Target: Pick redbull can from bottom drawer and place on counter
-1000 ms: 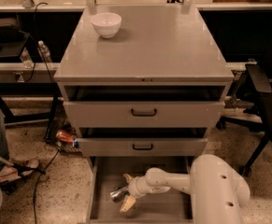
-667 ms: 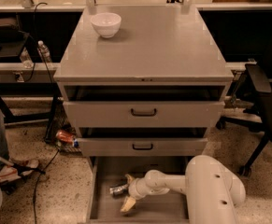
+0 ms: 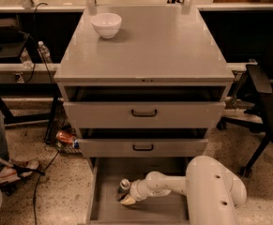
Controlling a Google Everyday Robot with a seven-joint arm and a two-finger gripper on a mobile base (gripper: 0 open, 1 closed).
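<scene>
Silver redbull can [image 3: 124, 185] sits in the open bottom drawer [image 3: 109, 171], by the hand [image 3: 125, 198].

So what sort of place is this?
Probably a lab or workshop: grey drawer cabinet, cabled benches behind, an office chair. The robot's gripper is down in the bottom drawer by a can.

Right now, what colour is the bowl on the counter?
White bowl, camera view. Gripper is low in the bottom drawer, by the redbull can.

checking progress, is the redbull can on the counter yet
No, the redbull can sits in the bottom drawer beside the gripper.
</scene>
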